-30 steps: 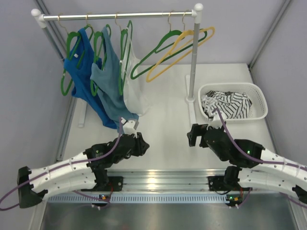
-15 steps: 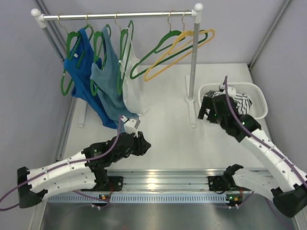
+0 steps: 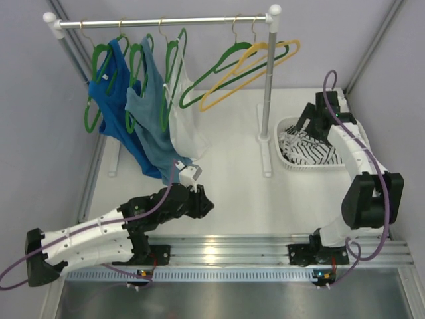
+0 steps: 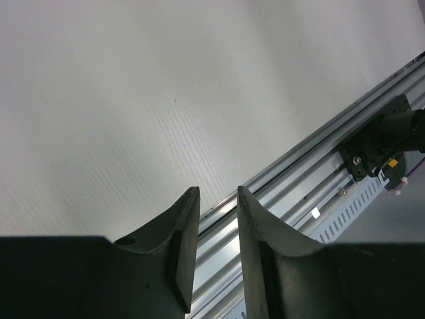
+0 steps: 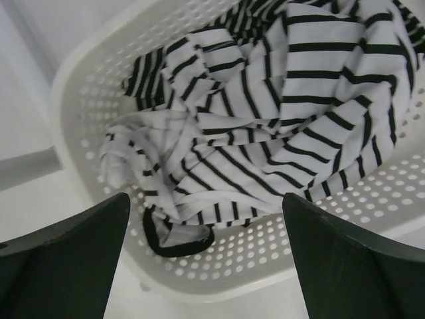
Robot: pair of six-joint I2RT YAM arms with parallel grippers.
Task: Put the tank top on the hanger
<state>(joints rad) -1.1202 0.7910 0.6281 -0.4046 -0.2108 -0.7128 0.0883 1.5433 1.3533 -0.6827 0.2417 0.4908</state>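
The left hand (image 4: 218, 246) hangs low over the bare surface (image 4: 133, 100) close to the arm bases. Its fingers are drawn nearly together with only a thin slit between them, and nothing is in it. From where I stand it has no part in the job yet.

Further out on the right, the right hand (image 5: 206, 196) is poised above the white perforated basket (image 5: 86, 73). Its fingers are spread wide and grip nothing. The tank top (image 5: 265, 113) lies just below it, crumpled in the basket in a heap of white cloth with thin black stripes, and the hand does not touch it. From above, the right hand (image 3: 317, 123) sits at the basket's far side.

At the back, the rail (image 3: 159, 22) carries three dressed hangers: a blue top (image 3: 113, 100), a teal top (image 3: 149, 113) and a white top (image 3: 186, 126). To their right the hanger (image 3: 216, 76), green and bare, hangs beside a yellow hanger (image 3: 255, 70), which is also bare.

I'd say the task has barely begun. The top is not yet picked up, and lifting it, opening it out, threading it onto the green hanger and leaving it hung are all left to do.
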